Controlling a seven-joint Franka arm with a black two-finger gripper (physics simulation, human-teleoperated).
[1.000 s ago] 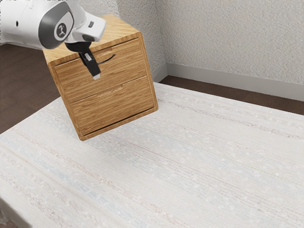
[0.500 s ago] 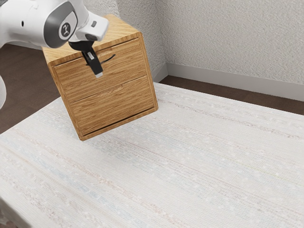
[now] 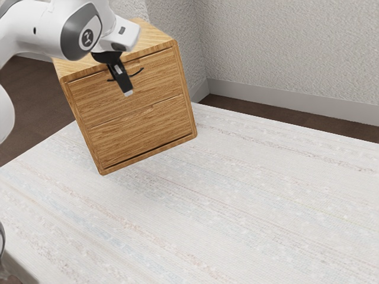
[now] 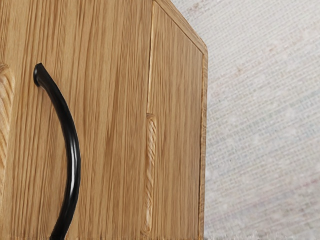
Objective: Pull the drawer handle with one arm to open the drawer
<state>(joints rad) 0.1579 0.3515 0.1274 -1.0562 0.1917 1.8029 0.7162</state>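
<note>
1. Drawer handle (image 3: pixel 138 71): a slim black arc is mounted on the upper drawer front (image 3: pixel 157 74) of a small wooden cabinet (image 3: pixel 139 133). In the exterior view its middle is crossed by the claw (image 3: pixel 125 84), which hangs down from the white arm (image 3: pixel 53 26) just in front of it. The handle's two ends are seen on either side of the claw.
2. Whether the claw is spread or pressed together cannot be told, nor can it be told whether the handle is touched by it.
3. The handle's long axis is laid across the width of the drawer front, parallel to the cabinet's top edge, and rises slightly toward the exterior view's right. The arc is bowed toward the lower drawer front (image 3: pixel 145 127). In the wrist view the handle (image 4: pixel 73 150) is seen close up, curving toward the seam between the two fronts.
4. A narrow carved groove (image 4: pixel 150 175) is cut into the lower drawer front, just past that seam.
5. Both drawer fronts are seen flush with the cabinet's frame, so whatever is inside them is hidden.
6. The cabinet is set on the table (image 3: pixel 249 201), which is surfaced in a pale woven texture, at the far corner toward the exterior view's upper left. A textured grey wall (image 3: pixel 284 41) and a dark floor (image 3: pixel 23 118) are seen behind it.
</note>
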